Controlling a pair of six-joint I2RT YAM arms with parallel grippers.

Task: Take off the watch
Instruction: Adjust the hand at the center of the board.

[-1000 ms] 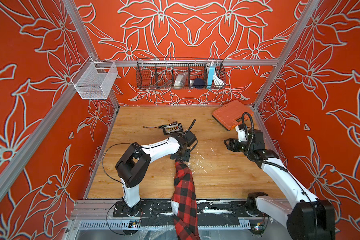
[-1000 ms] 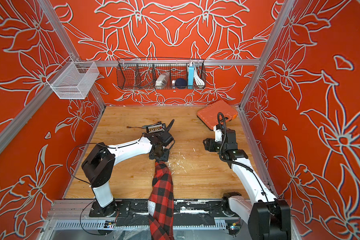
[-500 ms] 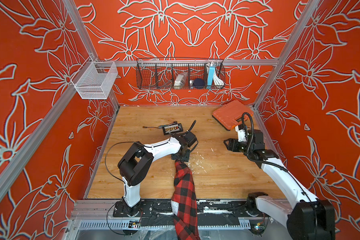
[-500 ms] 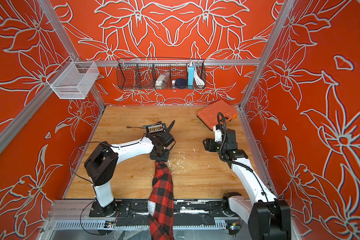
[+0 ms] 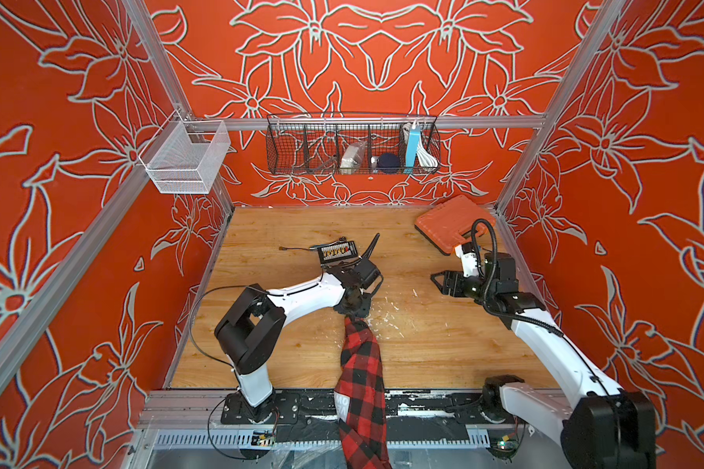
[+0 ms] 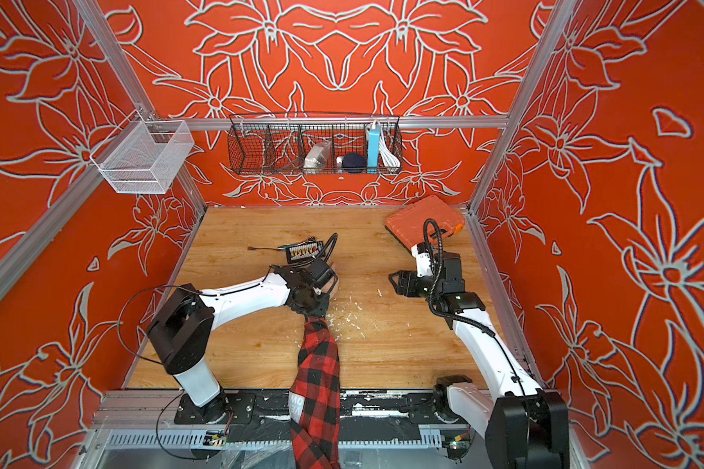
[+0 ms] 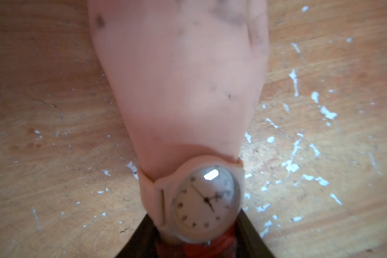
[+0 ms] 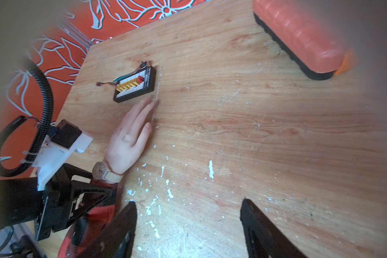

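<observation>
Your left arm's elbow (image 5: 246, 325) and your right gripper have shifted slightly; the left gripper (image 5: 352, 305) sits astride the sleeved arm (image 5: 360, 365) just behind the watch (image 7: 205, 201) on its wrist, grip impossible to tell, while your right gripper (image 8: 188, 201) hangs open, well apart over the counter (image 8: 255, 134).

walls (image 5: 383, 61): orange, white flower outlines | floor (image 5: 423, 345): light wood grain | frame (image 5: 484, 122): aluminium rails
</observation>
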